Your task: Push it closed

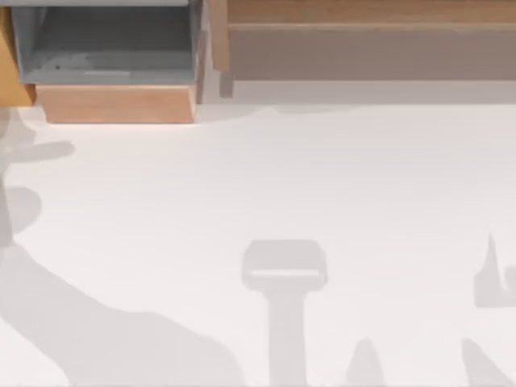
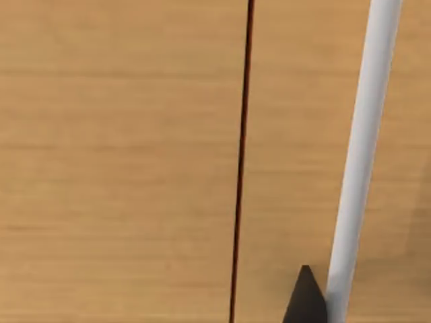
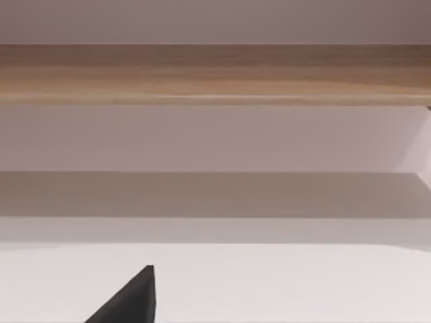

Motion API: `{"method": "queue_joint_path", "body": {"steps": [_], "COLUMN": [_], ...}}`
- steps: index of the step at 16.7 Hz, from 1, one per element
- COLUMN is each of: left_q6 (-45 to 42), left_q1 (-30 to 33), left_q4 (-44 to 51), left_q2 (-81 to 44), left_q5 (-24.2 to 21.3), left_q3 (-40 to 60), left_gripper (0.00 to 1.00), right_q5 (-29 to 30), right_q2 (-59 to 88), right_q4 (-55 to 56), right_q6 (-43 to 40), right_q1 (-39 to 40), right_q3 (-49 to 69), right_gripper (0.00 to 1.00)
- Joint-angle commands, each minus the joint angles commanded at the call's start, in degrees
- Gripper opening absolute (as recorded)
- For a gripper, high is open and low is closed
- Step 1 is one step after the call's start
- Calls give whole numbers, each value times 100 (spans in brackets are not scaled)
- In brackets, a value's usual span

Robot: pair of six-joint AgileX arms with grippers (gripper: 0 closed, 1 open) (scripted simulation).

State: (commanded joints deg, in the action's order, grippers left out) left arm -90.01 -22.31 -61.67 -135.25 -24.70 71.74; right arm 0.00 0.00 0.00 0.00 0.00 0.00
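An orange-brown wooden panel, the door (image 1: 11,71), shows as a sliver at the top view's far left edge, beside the drawer. In the left wrist view, orange-brown wood (image 2: 121,161) sits very close to the camera. It has a thin dark seam (image 2: 241,161) and a white bar handle (image 2: 360,161) running across it. A dark part of my left gripper (image 2: 306,301) sits right beside that handle. A dark part of my right gripper (image 3: 131,301) hangs over the white table, facing the shelf board (image 3: 215,74).
A drawer with grey inner walls and a wood front (image 1: 117,103) stands pulled out at the back left. A narrow wood upright (image 1: 216,40) separates it from the long shelf board (image 1: 371,12) at the back right. Arm shadows lie on the white table (image 1: 266,177).
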Motion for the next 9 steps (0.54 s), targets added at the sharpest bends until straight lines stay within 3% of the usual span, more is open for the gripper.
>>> {"method": "queue_joint_path", "body": {"steps": [3, 9], "left_q6": [0, 0], "left_q1": [0, 0], "left_q4": [0, 0], "left_q2": [0, 0], "left_q5": [0, 0], "left_q3": [0, 0], "left_gripper": [98, 100], "right_q5": [0, 0], "right_q2": [0, 0], "right_q4": [0, 0], "right_q6": [0, 0], "right_q1": [0, 0], "right_q3": [0, 0], "right_gripper": [100, 100]}}
